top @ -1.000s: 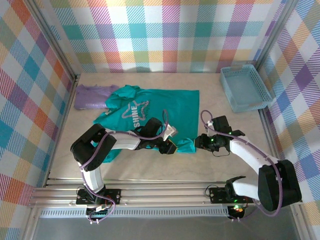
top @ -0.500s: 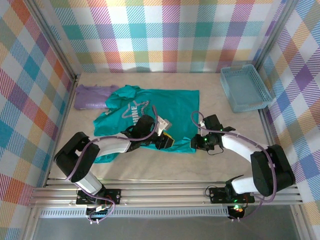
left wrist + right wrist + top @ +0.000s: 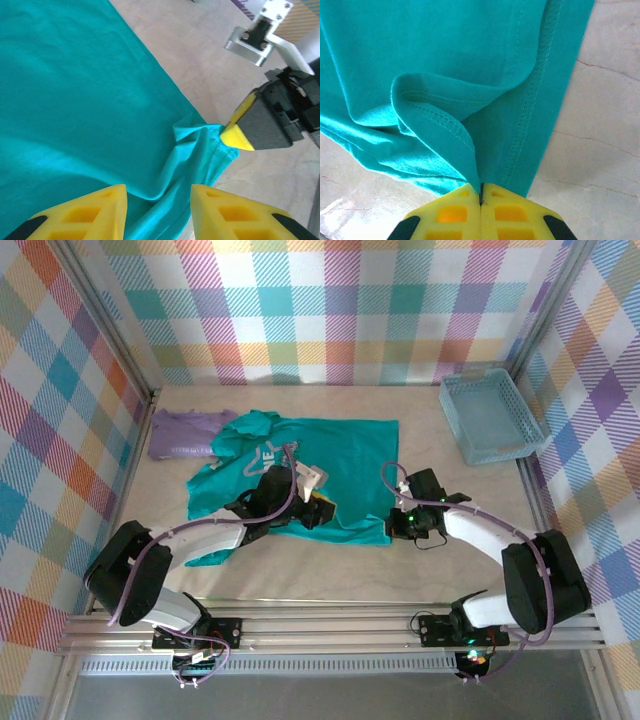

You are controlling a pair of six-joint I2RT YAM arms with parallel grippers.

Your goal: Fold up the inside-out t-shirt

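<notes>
The inside-out t-shirt point(image 3: 350, 455) lies spread flat on the table, teal-green, with its pale print partly under my left arm. My left gripper point(image 3: 322, 510) hovers over the shirt's near right part. In the left wrist view its jaws point(image 3: 159, 210) stand open above a raised fold of teal cloth point(image 3: 75, 100). My right gripper point(image 3: 393, 527) sits at the shirt's near right corner. In the right wrist view the right gripper point(image 3: 481, 192) is shut on the stitched hem point(image 3: 445, 50), which rises in a fold. The right gripper's yellow fingertip point(image 3: 235, 137) touches that corner.
A folded lavender garment point(image 3: 185, 435) lies at the back left beside the shirt. A light blue basket point(image 3: 490, 418) stands at the back right. Plaid walls close in three sides, and a metal rail point(image 3: 320, 625) runs along the near edge.
My right gripper has closed on the shirt's corner hem. My left gripper has moved back and left over the shirt, away from the near hem, jaws unchanged.
</notes>
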